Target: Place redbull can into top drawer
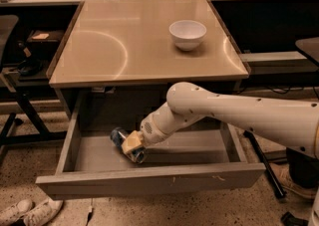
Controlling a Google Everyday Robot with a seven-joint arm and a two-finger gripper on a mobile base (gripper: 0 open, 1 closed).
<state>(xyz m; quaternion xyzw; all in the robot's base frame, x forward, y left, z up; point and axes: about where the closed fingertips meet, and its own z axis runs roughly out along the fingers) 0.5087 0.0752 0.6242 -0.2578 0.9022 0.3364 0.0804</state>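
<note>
The top drawer (149, 180) stands pulled out under the beige table, wide, shallow and grey. The redbull can (119, 138), blue and silver, lies tilted on its side low over the drawer floor, left of the middle. My gripper (130, 145) reaches down into the drawer from the right at the end of the white arm. Its pale fingers (132, 142) are opening at the can's middle. Part of the can is hidden behind the fingers.
A white bowl (187, 33) stands on the table top (124, 46) at the back right. A dark chair base (20, 105) stands at the left and another dark stand at the right. White shoes (20, 212) lie on the floor at the bottom left.
</note>
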